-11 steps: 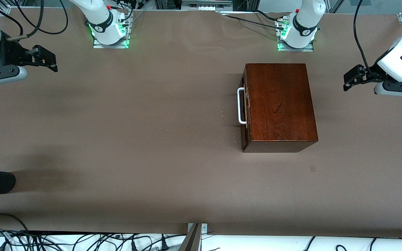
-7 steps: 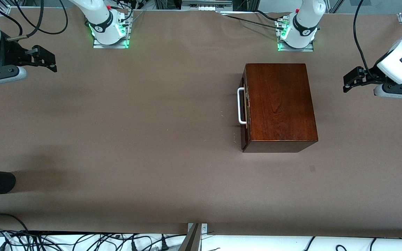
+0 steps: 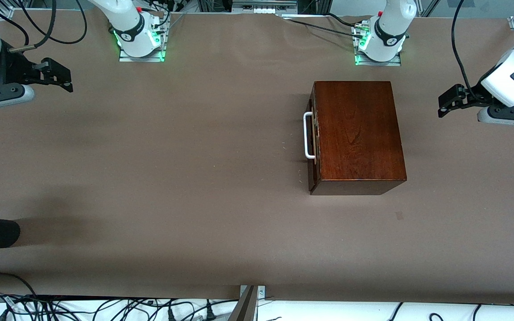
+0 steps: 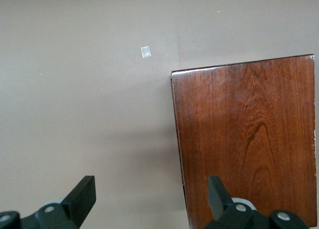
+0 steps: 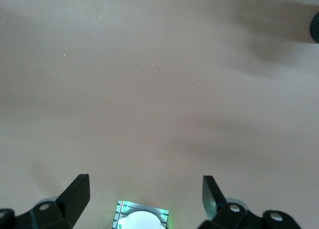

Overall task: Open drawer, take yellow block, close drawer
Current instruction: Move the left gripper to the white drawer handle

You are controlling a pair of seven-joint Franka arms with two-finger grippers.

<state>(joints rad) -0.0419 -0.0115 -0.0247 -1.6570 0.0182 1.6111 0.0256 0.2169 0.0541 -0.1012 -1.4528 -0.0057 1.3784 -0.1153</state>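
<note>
Overhead, both the left hand (image 3: pixel 445 104) and right hand (image 3: pixel 63 78) hover spread; drawer (image 3: pixel 312 138) closed.

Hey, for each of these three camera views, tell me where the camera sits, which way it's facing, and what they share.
Front view: high across the table, facing both arms' bases; shows the closed drawer in its wooden box, the left gripper and the right gripper.
Left wrist view: on the left arm's wrist, looking down past its open fingers at the wooden box's top and the table.
Right wrist view: on the right arm's wrist, looking down past its open fingers at the table and an arm base.
Shared: front and left wrist views both show the wooden box.
</note>
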